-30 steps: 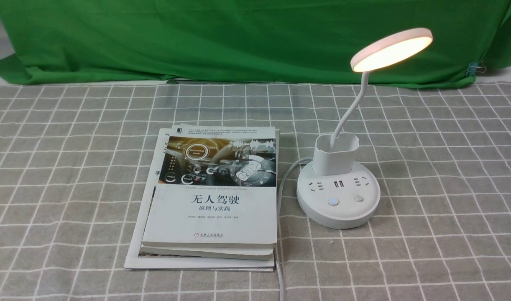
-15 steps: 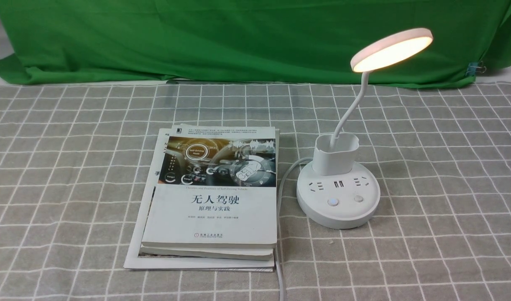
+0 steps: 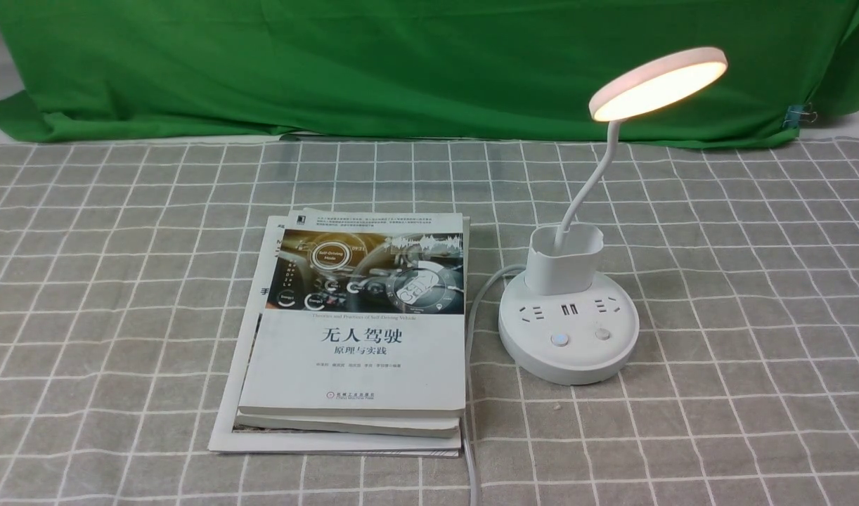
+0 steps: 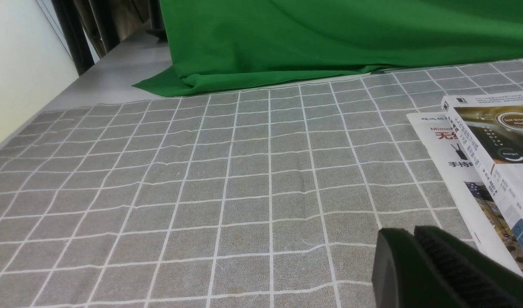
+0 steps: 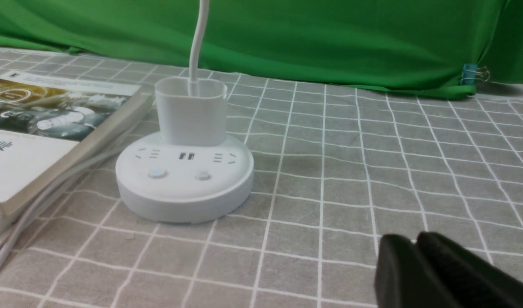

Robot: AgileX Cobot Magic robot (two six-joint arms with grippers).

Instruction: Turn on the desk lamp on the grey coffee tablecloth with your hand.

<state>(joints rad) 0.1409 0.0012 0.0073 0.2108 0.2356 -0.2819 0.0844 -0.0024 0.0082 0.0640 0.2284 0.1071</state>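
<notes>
Across the table (image 3: 120,316), from its far edge to its near edge, the front view shows no visible change since the earlier pictures. Whether anything differs in either wrist view cannot be told.

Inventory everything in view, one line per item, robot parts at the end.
White desk lamp with round disc head: one, white, right of the books, lit
Round buttons: two, one bluish, one pale, on the lamp's base
Stacked paperback books: at least two, white covers, left of the lamp
Printed paper sheets: count unclear, white, under the books
Thin power cable: one, pale grey, between books and lamp
Gridded tablecloth: one, grey with white lines, beneath everything
Hanging cloth backdrop: one, green, at the back
Metal binder clip: one, blue, backdrop's lower right corner
Left gripper: one, dark, over the tablecloth
Right gripper: one, dark, over the tablecloth
</notes>
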